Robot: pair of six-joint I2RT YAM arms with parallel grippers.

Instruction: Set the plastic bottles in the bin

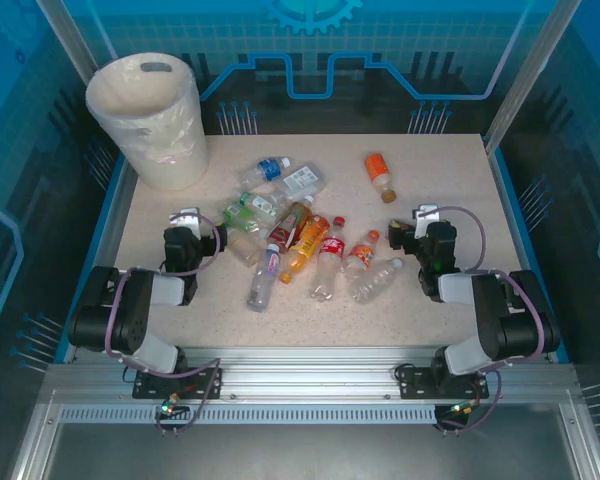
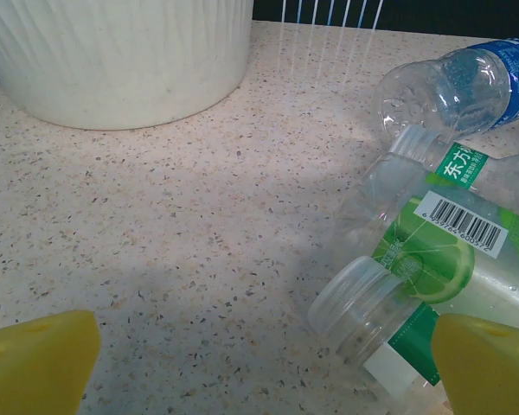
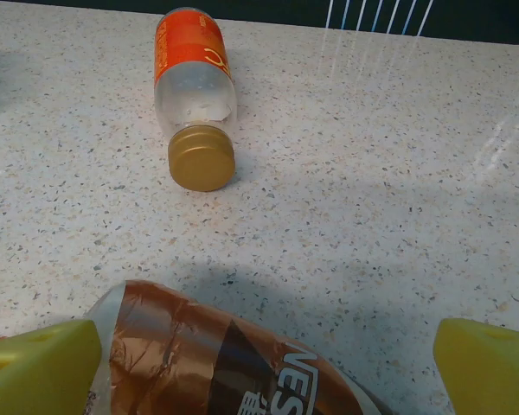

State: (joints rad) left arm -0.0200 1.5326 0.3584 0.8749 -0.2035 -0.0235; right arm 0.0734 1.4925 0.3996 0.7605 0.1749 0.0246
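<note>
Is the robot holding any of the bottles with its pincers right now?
No, nothing is held. The left pincer and the right pincer are both wide open. A brown bottle lies between the right one's fingers, not gripped.

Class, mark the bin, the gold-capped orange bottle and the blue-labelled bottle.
bin (image 1: 170, 150), top external view, outer wall.
gold-capped orange bottle (image 3: 195, 91), right wrist view, clear body.
blue-labelled bottle (image 2: 450, 86), left wrist view, clear body.

Speckled beige table (image 1: 450, 290) seen from above. The bin (image 1: 170, 150) stands at the upper left corner of the tabletop. The plastic bottles (image 1: 305, 245) lie on their sides in a loose cluster at centre; one orange-labelled bottle (image 1: 379, 175) with a gold cap lies apart, toward the upper right.
</note>
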